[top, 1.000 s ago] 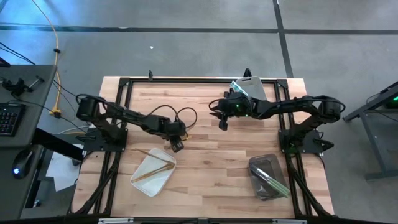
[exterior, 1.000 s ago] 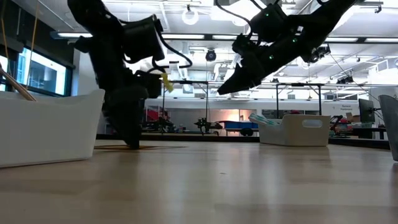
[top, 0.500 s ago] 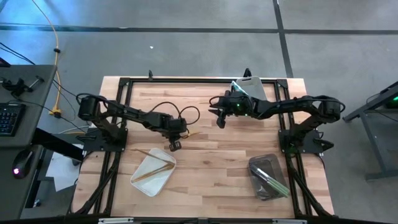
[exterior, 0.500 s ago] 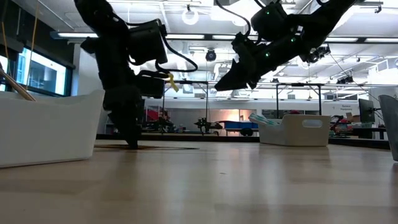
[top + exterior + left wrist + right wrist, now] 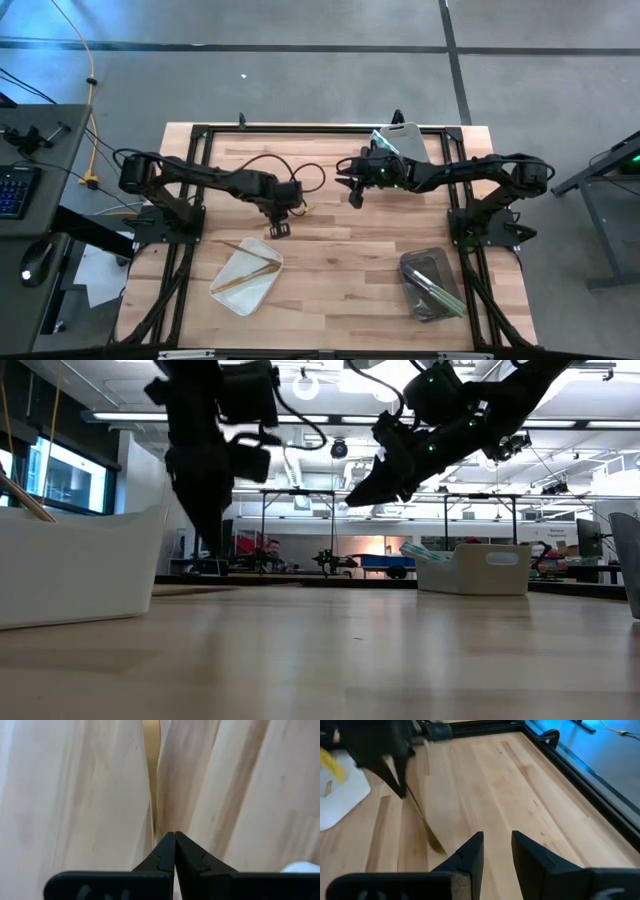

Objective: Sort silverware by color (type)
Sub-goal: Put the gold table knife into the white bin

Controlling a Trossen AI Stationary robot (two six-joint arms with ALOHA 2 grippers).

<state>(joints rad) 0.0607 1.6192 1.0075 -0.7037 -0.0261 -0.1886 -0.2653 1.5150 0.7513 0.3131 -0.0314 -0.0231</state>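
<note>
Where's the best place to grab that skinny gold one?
By its thin end, from straight above, pinching across the narrow width. The gold utensil is a slim flat strip low on the table, and the left gripper is shut above it, holding nothing.

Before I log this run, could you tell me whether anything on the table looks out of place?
One gold utensil is outside the trays, lying flat on the wood under the raised left hand. The right hand waits open nearby.
</note>
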